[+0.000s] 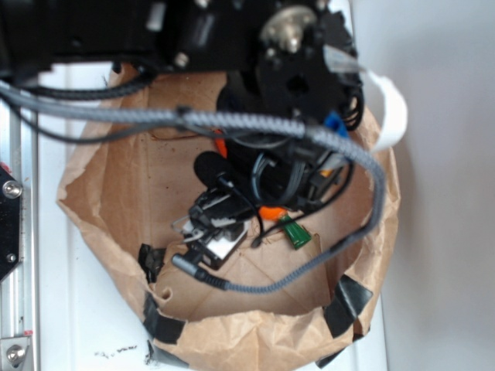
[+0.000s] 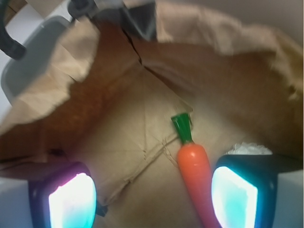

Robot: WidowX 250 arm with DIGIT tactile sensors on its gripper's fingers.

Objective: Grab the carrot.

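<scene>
Carrot (image 2: 194,164) — long axis apparently up-frame, green stem uppermost — between wide-apart jaws.

The arm hides most of the carrot (image 1: 272,212) in the exterior view; the wrist view's bottom edge cuts its tip.

One glossy orange plastic carrot with a green stem (image 2: 194,164), one crumpled white paper ball (image 2: 247,148), one brown paper bag (image 2: 95,123).

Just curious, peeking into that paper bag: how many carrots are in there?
1. The carrot lies on the bag's floor, green stem pointing away, between the hand's two fingers, close to the right one. The arm blocks part of the bag, so more could be hidden.
</scene>
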